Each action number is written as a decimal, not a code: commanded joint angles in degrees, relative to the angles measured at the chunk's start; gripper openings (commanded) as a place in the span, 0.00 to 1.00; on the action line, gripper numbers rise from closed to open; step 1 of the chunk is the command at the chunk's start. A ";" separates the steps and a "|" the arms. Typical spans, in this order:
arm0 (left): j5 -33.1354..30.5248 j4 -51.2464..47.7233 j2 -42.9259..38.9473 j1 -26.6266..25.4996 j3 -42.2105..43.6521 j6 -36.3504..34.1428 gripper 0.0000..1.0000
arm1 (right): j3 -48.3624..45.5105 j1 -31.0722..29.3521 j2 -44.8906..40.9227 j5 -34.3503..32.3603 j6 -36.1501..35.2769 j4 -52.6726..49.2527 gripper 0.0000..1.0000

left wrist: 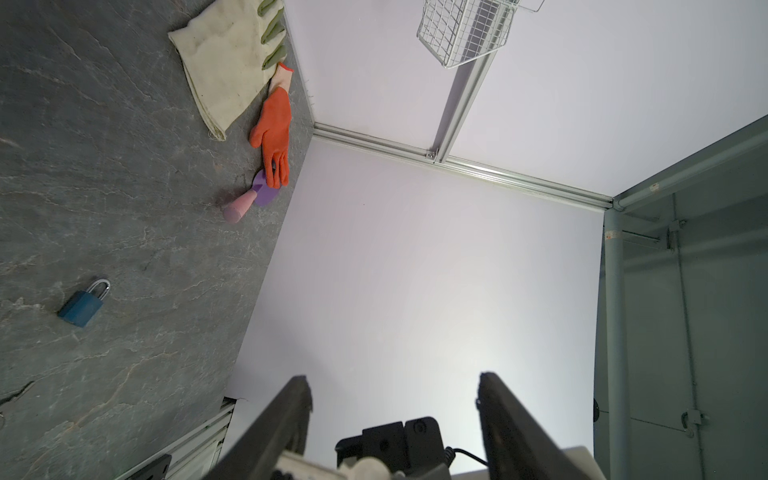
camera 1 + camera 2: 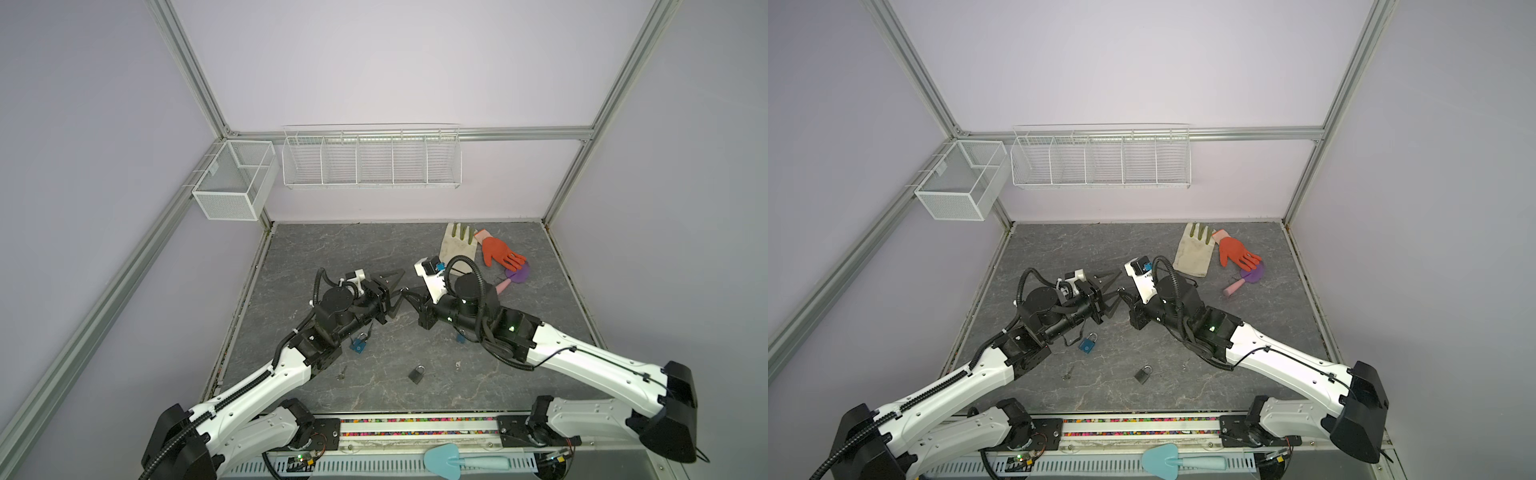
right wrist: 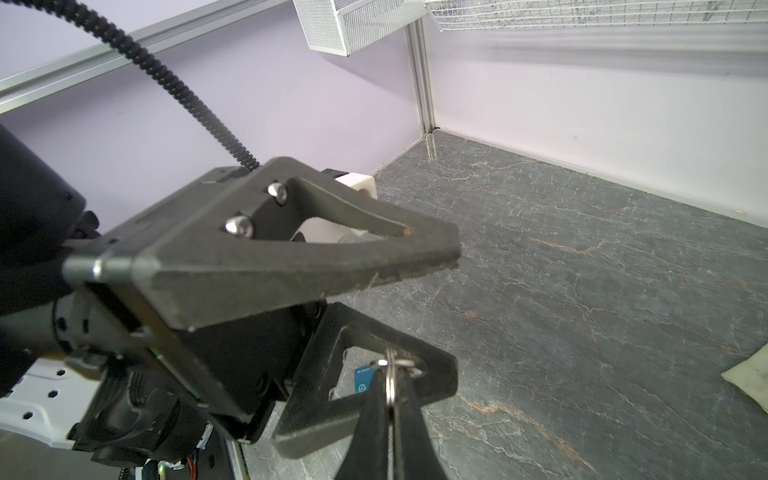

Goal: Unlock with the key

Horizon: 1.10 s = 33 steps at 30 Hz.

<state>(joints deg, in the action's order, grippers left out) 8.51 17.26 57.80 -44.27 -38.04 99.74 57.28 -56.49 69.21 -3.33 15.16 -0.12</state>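
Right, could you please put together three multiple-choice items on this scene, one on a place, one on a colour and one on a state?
1. Where is the dark padlock? A hanging on the back wall; B lying on the table near the front; C held in the air.
2. What colour is the glove whose fingers lie on the purple brush? A black; B yellow; C orange.
3. How is the right gripper? A wide open; B shut on a key ring; C shut on nothing.
Answers: 1 B, both top views show it flat on the table; 2 C, the glove is plainly orange; 3 B, the right wrist view shows the ring pinched between its fingers.
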 commanded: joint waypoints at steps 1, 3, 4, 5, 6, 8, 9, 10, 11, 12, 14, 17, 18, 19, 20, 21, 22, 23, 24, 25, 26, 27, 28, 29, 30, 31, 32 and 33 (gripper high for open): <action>-1.11 0.85 -0.10 -0.20 -0.83 1.60 0.57 | -1.29 0.07 -2.21 0.17 -1.97 1.17 0.06; -1.22 0.85 -0.15 -0.14 -0.48 1.59 0.51 | -1.50 0.14 -2.48 0.42 -1.90 1.02 0.06; -1.22 0.85 -0.22 -0.18 -0.33 1.68 0.50 | -1.54 0.07 -2.50 0.45 -1.96 0.91 0.06; -1.26 0.69 -0.23 -0.19 -0.19 1.60 0.46 | -1.58 0.09 -2.50 0.73 -1.95 0.91 0.06; -1.52 0.51 -0.33 -0.12 0.02 1.59 0.43 | -1.63 0.12 -2.49 0.76 -2.02 0.91 0.06; -2.07 0.41 -0.64 -0.19 0.49 1.79 0.37 | -1.64 0.15 -2.59 1.08 -2.21 0.82 0.06; -2.17 0.34 -0.82 -0.15 0.52 1.77 0.35 | -1.52 0.17 -2.50 1.22 -2.29 0.75 0.06; -2.18 0.19 -0.78 -0.20 0.51 1.71 0.35 | -1.38 0.07 -2.37 1.22 -2.31 0.57 0.06; -2.22 0.15 -0.77 -0.15 0.51 1.70 0.34 | -1.36 0.14 -2.25 1.28 -2.34 0.47 0.06; -2.19 0.16 -0.68 -0.19 0.51 1.69 0.31 | -1.27 0.07 -2.24 1.44 -2.48 0.56 0.06; -2.15 0.23 -0.51 -0.20 0.51 1.76 0.27 | -1.25 0.07 -2.24 1.29 -2.70 0.56 0.06; -2.40 0.19 -0.58 -0.19 0.51 1.61 0.24 | -1.23 0.07 -2.50 0.87 -3.05 0.25 0.06; -2.45 0.02 -0.58 -0.20 0.51 1.60 0.19 | -1.25 0.15 -2.50 0.86 -3.14 0.12 0.06; -2.45 -0.03 -0.54 -0.20 0.51 1.59 0.16 | -1.12 0.12 -2.50 0.90 -3.19 -0.09 0.06; -2.45 -0.03 -0.48 -0.18 0.52 1.52 0.14 | -1.11 0.11 -2.50 0.96 -3.28 -0.25 0.06; -2.45 -0.03 -0.26 -0.20 0.51 1.51 0.14 | -1.03 0.13 -2.49 0.96 -3.41 -0.39 0.06; -2.45 0.00 -0.24 -0.18 0.51 1.59 0.13 | -0.96 0.09 -2.58 0.90 -3.47 -0.56 0.06; -2.54 0.06 -0.11 -0.20 0.60 1.59 0.09 | -1.01 0.12 -2.67 1.04 -3.55 -0.66 0.06; -2.55 0.12 0.05 -0.18 0.60 1.64 0.07 | -1.01 0.15 -2.76 1.05 -3.78 -0.82 0.06; -2.60 0.16 0.12 -0.11 0.60 1.60 0.05 | -1.00 0.10 -2.81 0.91 -3.77 -0.85 0.06; -2.67 0.23 0.21 -0.15 0.51 1.59 0.05 | -0.90 0.15 -2.86 1.03 -3.83 -0.96 0.06; -2.73 0.39 0.36 -0.20 0.44 1.52 0.04 | -0.86 0.14 -2.83 1.15 -3.94 -1.09 0.06; -2.71 0.41 0.40 -0.19 0.35 1.53 0.01 | -0.65 0.15 -2.85 1.29 -4.01 -1.37 0.06; -2.80 0.32 0.63 -0.17 0.25 1.43 0.00 | -0.59 0.08 -2.85 1.39 -4.01 -1.54 0.06; -2.74 0.32 0.79 -0.15 0.08 1.23 0.00 | -0.59 0.10 -2.94 1.39 -4.14 -1.62 0.06; -2.67 0.28 0.90 -0.14 -0.07 1.00 0.00 | -0.53 0.07 -3.01 1.39 -4.16 -1.71 0.06; -2.55 0.16 1.15 -0.17 -0.34 0.70 0.00 | -0.50 0.09 -3.07 1.26 -4.10 -1.93 0.06; -2.45 0.02 1.30 -0.13 -0.65 0.20 0.00 | -0.37 0.07 -3.18 1.39 -4.12 -2.09 0.06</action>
<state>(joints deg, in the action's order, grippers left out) 6.35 17.32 58.46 -44.27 -38.02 100.38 56.82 -56.49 67.59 -2.92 12.56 -1.91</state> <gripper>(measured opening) 0.047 0.064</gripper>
